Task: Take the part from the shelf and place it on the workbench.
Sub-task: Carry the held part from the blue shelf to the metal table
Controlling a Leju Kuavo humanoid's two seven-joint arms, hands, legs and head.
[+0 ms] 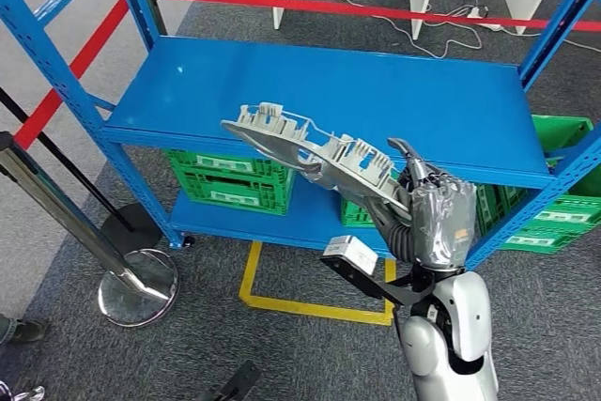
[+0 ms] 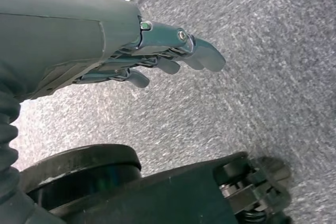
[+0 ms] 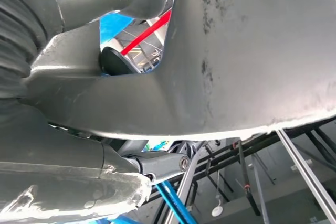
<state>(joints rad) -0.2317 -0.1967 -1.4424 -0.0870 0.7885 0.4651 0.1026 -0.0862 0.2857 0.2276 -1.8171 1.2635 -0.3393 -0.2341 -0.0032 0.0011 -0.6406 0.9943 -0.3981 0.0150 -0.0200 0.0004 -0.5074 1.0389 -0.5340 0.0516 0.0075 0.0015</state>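
Observation:
The part (image 1: pixel 312 152) is a long grey moulded piece with ribs and clips along its top. My right hand (image 1: pixel 428 208) grips its right end and holds it in the air in front of the blue shelf's upper board (image 1: pixel 340 91), tilted up toward the left. In the right wrist view the part's smooth grey underside (image 3: pixel 245 56) lies close over my right hand (image 3: pixel 99 135). My left hand (image 2: pixel 158 56) hangs beside my body over grey carpet, its fingers stretched out together and holding nothing.
The blue shelf has upright posts at left (image 1: pixel 56 72) and right (image 1: pixel 560 25). Green crates (image 1: pixel 230 180) stand on its lower level and another (image 1: pixel 567 204) at the right. A red barrier tape (image 1: pixel 354 8) and a chrome stanchion base (image 1: pixel 138 288) stand nearby. Yellow floor marking (image 1: pixel 312 302) lies below.

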